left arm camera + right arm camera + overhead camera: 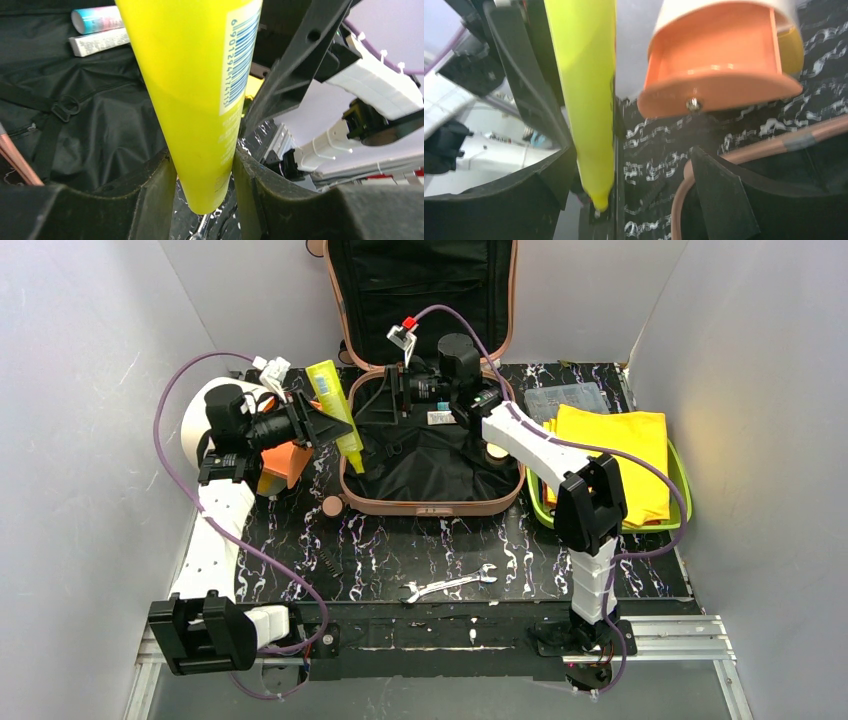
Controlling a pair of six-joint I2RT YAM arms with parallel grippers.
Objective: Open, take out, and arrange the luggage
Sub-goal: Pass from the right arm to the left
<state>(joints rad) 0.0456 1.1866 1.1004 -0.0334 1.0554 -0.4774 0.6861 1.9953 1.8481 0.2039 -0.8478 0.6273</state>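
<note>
Yellow tube (192, 100): barcode reads 6901294…, perhaps.

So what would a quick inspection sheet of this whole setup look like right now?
Surface: black table with white veining.
Job's things: pink suitcase open, lid leaning on the back wall; two small tubes lie inside.
Clutter: wrench near the front edge; cream-and-orange drum box on the left; lime-green tray holding a yellow cloth on the right.
Grippers: left tool clamped on a yellow tube at the suitcase's left rim; right tool open beside the tube.
Cables: purple cables loop along both arms.
Surroundings: plain pale walls on three sides.
</note>
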